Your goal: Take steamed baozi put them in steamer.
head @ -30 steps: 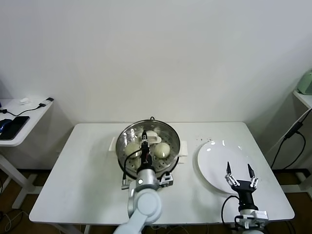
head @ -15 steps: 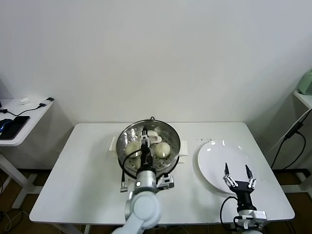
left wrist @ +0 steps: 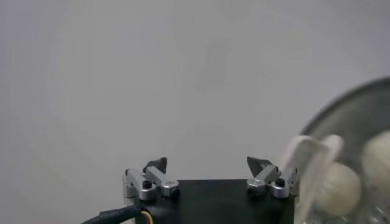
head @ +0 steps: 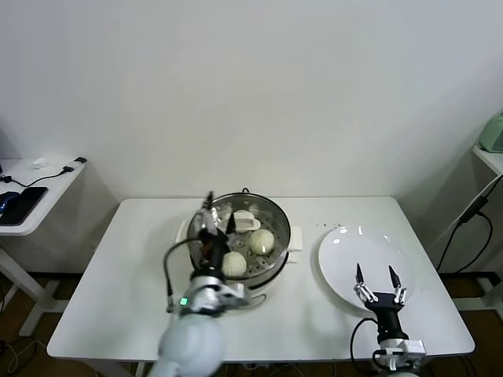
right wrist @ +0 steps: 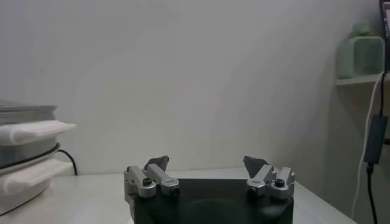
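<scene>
Left gripper (head: 211,220) with short silver-and-black fingers spread wide, empty, raised over the left rim of the round stainless-steel steamer (head: 277,217), its pale grey arm rising from below, right gripper (head: 376,276) open, empty, upright, right of the steamer

White table (head: 118,267): steamer (head: 271,210), plate (head: 365,255).

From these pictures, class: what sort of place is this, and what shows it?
Probably a robot test room, not a kitchen: a bare white table holding only a steamer and plate, with plain walls and trailing cables.
</scene>
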`<state>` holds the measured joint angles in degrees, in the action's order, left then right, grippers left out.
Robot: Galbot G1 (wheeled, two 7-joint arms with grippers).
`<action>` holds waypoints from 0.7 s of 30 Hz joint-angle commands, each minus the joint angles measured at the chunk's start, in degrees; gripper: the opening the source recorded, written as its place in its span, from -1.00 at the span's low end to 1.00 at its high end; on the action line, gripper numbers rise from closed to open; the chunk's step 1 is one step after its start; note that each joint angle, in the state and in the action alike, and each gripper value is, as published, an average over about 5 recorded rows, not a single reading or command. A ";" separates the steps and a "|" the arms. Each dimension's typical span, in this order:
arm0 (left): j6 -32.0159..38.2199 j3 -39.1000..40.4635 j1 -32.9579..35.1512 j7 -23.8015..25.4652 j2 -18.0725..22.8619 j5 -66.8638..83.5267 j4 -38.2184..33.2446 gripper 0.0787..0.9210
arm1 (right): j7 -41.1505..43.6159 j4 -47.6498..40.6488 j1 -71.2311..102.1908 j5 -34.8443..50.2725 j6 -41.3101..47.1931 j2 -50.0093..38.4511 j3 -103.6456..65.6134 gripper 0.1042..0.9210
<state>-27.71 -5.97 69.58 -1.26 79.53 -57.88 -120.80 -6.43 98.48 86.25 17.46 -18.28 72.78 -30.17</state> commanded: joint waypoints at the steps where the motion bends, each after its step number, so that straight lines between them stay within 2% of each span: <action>1: 20.60 -36.20 10.05 -7.06 -5.60 80.79 -2.52 0.77 | -1.13 0.96 1.13 2.22 -1.59 -3.35 1.99 0.76; 4: 24.46 -38.87 13.82 -4.94 -7.80 86.78 1.94 0.77 | -1.49 0.79 1.21 2.47 -1.90 -3.99 2.48 0.76; 7: 28.72 -37.59 16.20 -2.24 -9.22 87.38 8.36 0.77 | -1.65 0.47 1.08 2.57 -2.37 -3.91 2.68 0.76; 13: 33.74 -34.02 17.12 1.64 -9.04 82.92 20.96 0.77 | -1.93 -0.38 1.07 2.75 -3.14 -3.77 3.01 0.76; 21: 38.64 -32.60 18.23 2.43 -8.05 78.46 25.72 0.77 | -1.59 -0.69 1.29 3.65 -2.96 -4.21 2.88 0.76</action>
<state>0.67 -35.19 84.26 -1.07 72.59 8.85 -106.39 -8.05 98.21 87.33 20.11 -20.87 69.37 -27.61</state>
